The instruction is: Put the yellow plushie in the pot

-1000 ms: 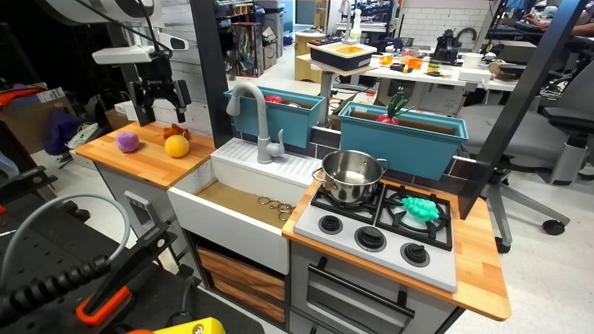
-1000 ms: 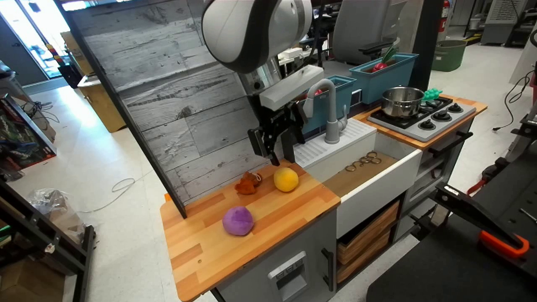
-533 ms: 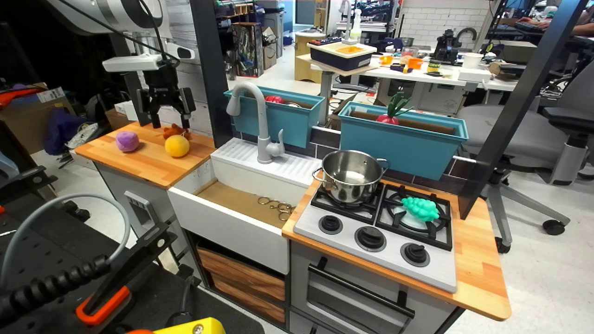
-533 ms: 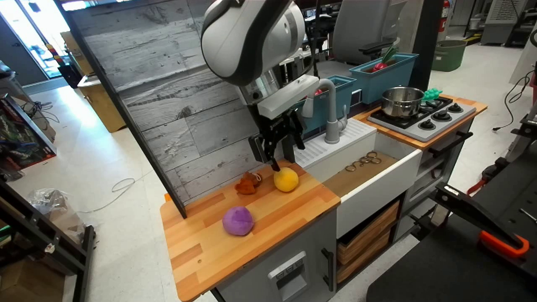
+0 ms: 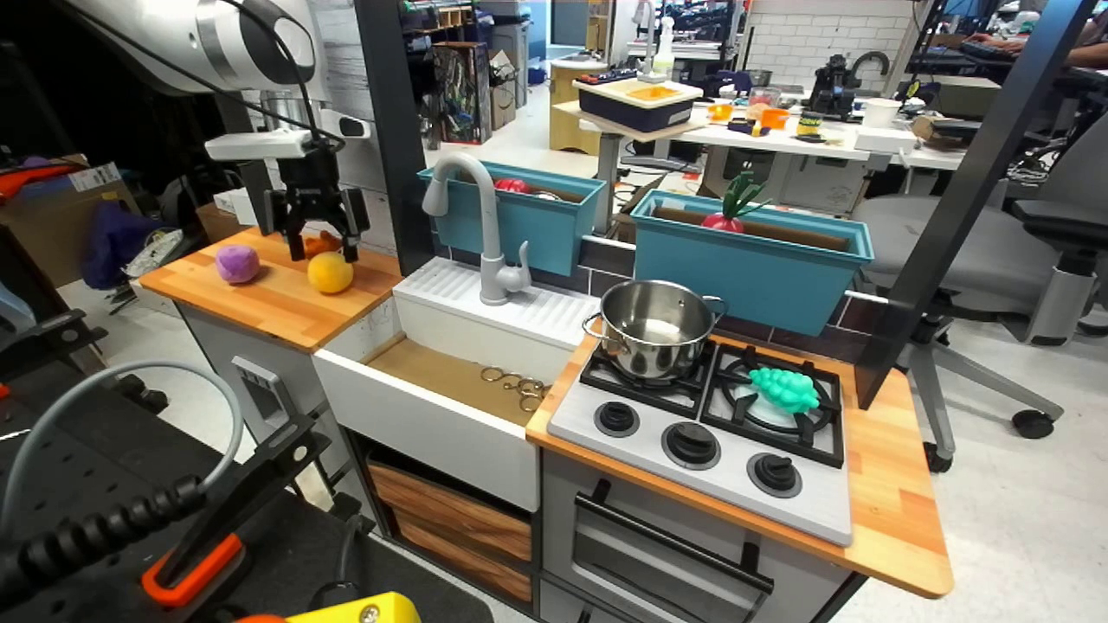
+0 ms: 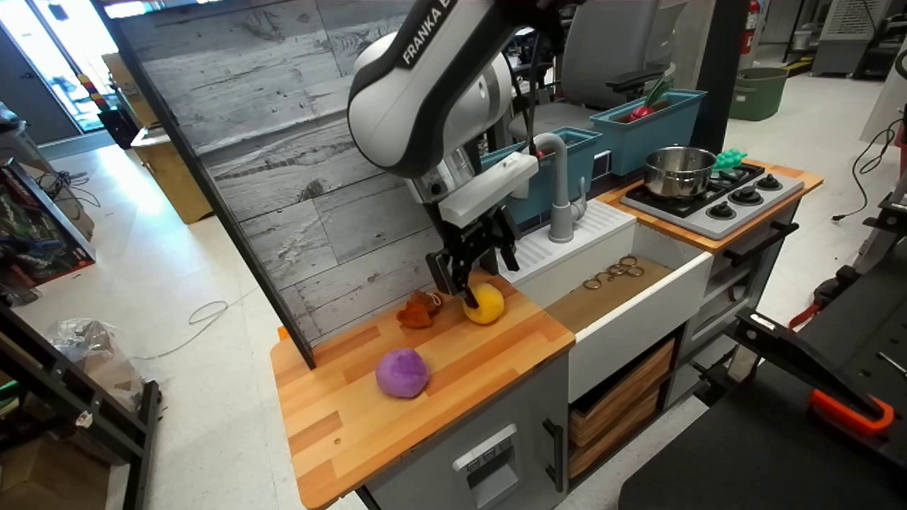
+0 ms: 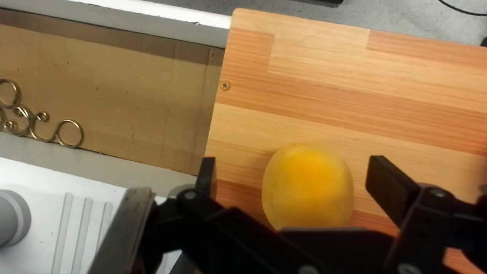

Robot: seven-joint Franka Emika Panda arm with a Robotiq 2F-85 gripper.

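My gripper point(image 7: 292, 167) stands wide, yellow plushie point(image 7: 307, 188) between its fingers point(image 7: 207, 171), lower right of centre in wrist view. Upper left, sink basin point(image 7: 152, 23) holds metal rings point(image 7: 43, 116).

In an exterior view, white letters point(image 6: 427, 32) "FRANKA E" on the robot arm point(image 6: 418, 106).

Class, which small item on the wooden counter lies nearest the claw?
The yellow plushie, sitting between the claw's open fingers; the purple item and orange-red item lie farther off.
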